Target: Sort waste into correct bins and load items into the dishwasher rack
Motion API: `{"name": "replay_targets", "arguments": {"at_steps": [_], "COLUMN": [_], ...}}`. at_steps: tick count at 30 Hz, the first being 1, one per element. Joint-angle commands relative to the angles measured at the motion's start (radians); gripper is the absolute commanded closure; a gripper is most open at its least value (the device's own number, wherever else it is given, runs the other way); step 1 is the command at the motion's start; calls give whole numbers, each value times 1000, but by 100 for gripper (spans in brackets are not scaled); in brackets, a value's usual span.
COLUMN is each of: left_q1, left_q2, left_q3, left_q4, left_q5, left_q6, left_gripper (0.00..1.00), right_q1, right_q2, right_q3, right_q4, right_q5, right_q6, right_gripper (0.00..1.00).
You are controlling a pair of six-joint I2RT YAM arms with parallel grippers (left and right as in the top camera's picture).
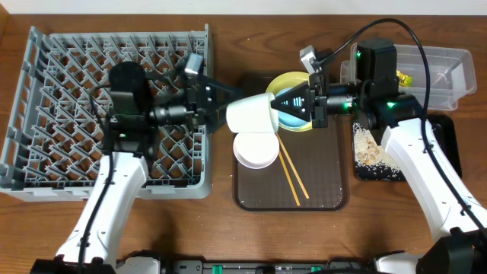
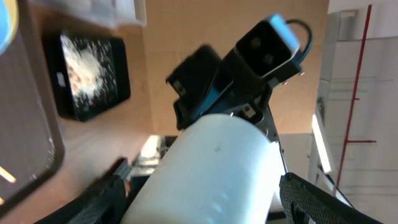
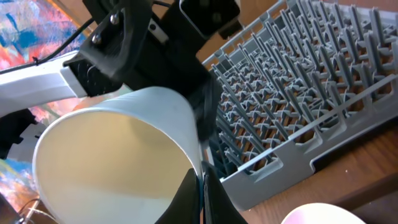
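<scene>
White bowl (image 1: 255,150) and chopsticks (image 1: 293,176) are sitting nearest you on the brown tray (image 1: 323,194). Just beyond, the white cup (image 1: 251,114) is hanging sideways above it. Left gripper (image 1: 228,106) is beside its body, jaws wide. Right gripper (image 1: 283,105) is pinching its rim, jaws together. Rack (image 1: 46,114) is sitting left.

The counter (image 1: 228,236) is brown wood with visible grain and a low sheen. At the left, the dishwasher rack (image 1: 46,91) is grey-blue moulded plastic, matt. The white cup (image 1: 251,114) looks smooth with a soft satin finish, and the white bowl (image 1: 255,150) just near of it is smooth too. The brown serving tray (image 1: 259,194) is slightly glossy plastic. The chopsticks (image 1: 293,179) are pale bare wood. At the far right the tub (image 1: 456,57) is clear glossy plastic. The black tray (image 1: 377,175) is matt and carries rough, grainy food scraps (image 1: 369,148).
</scene>
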Motion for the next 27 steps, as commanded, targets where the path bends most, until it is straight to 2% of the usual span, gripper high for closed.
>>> {"name": "replay_targets", "arguments": {"at_steps": [1,9,12,14,27], "left_q1": [-25,-46,-47,-49,-50], "left_q2": [-3,-3,-3,-3,-3], "left_q3": [15,15,15,15,15], "left_q4": [10,106,164,192,203], "left_q5": [32,39,36,36,39], "left_q6": [-42,-131,-178,-201,-201], "left_gripper": [19,20,28,29,30], "right_q1": [-6,-6,-6,-6,-5], "right_q2": [-6,-6,-6,-6,-6], "right_q3": [7,7,7,7,7], "right_q4": [24,42,41,39,42], "right_q5": [-27,-3,32,55,116], "right_q6": [2,2,2,2,2], "right_gripper": [99,99,99,99,99]}}
